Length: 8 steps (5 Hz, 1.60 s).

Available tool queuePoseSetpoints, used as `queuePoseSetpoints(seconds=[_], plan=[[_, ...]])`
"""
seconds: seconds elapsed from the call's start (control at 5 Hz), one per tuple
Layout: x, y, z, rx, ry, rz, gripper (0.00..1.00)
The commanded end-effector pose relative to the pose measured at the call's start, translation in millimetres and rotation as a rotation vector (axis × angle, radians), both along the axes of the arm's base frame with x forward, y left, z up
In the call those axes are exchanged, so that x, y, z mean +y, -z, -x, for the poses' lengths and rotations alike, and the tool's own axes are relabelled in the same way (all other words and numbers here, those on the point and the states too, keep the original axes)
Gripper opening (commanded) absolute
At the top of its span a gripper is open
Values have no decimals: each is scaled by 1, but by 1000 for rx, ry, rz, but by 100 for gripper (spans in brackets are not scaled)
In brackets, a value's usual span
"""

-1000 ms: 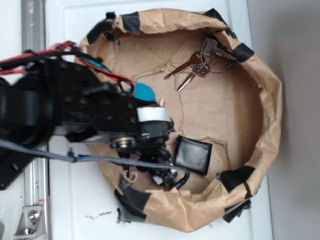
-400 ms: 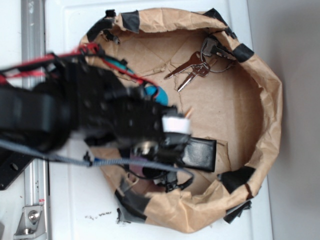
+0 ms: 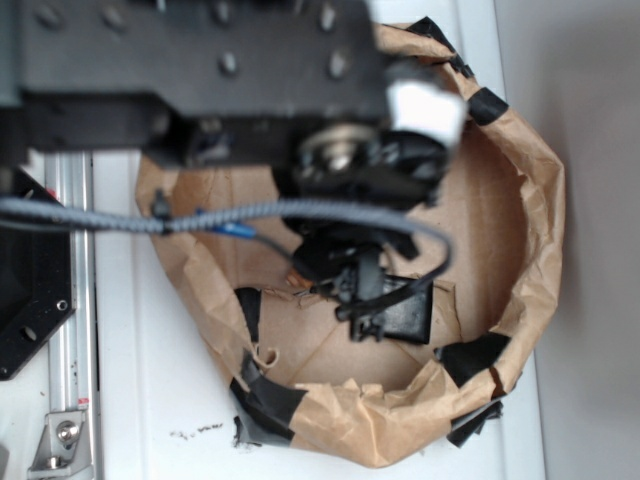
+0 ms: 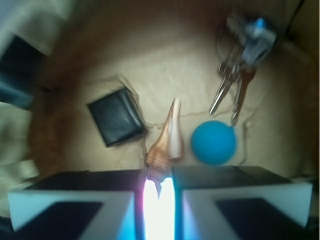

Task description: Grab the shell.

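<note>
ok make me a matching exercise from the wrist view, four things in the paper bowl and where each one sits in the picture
Things:
1. shell
2. teal ball
3. keys
4. black square pad

Places:
A. upper right, on a ring
B. left of the shell
C. bottom centre, knobby end at the claw
D. just right of the shell

Pairs: 1-C, 2-D, 3-A, 4-B
</note>
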State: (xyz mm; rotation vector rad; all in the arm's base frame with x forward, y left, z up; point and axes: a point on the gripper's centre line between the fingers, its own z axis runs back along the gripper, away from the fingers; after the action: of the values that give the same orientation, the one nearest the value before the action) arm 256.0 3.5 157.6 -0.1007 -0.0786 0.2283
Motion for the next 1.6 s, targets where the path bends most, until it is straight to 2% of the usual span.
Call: queuePoseSetpoints(seconds=[0.0,0.2,0.4,0.6,0.8,1.0,1.2,1.4], plan=[[-8,1,7,-53,-86,31,100],[-24,51,21,-73,-135,43,100],[-31,85,25,-107,-117,14,100],[-32,99,32,-82,-104,15,100],[-25,105,29,-94,-86,-5,100],[-13,110,17,-98,-66,-23,100],[-1,117,6,-101,-75,-18,100],[-2,125,-2,-107,-65,-8,100]])
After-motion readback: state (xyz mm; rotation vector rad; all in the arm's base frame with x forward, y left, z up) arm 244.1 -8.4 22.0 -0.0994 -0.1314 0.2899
